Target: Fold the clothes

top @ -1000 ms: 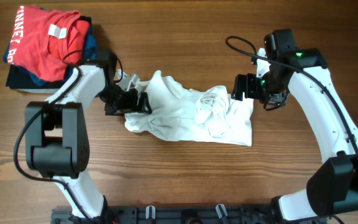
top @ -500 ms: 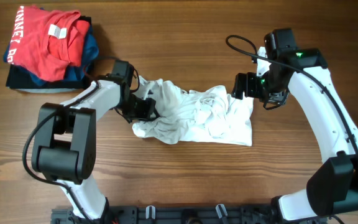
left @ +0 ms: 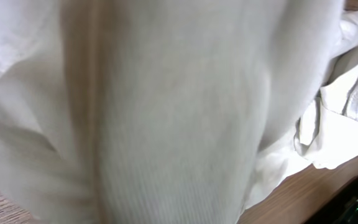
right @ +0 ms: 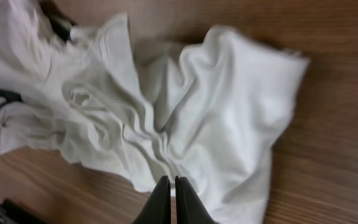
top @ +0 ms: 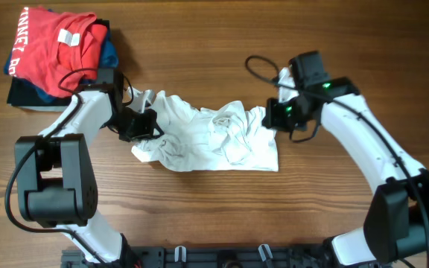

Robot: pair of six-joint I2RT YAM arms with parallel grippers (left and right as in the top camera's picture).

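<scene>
The white T-shirt point(top: 214, 138) lies crumpled and wrinkled across the middle of the wooden table. My left gripper point(top: 146, 125) is at its left end, shut on the cloth. White fabric point(left: 179, 112) drapes over the left wrist view and hides the jaws there. My right gripper point(top: 272, 117) is at the shirt's upper right corner. In the right wrist view the shirt point(right: 185, 112) spreads beyond my right gripper point(right: 169, 182), whose fingers are pressed together above the cloth, with a thin white sliver between them.
A red shirt with white lettering point(top: 54, 48) lies on top of folded blue and dark garments point(top: 28, 97) at the back left corner. Bare wood point(top: 214, 216) runs along the front, below the shirt.
Both grippers have closed. The left one shifted left and the right one moved in to the left, and the whole shirt slid left with them.
</scene>
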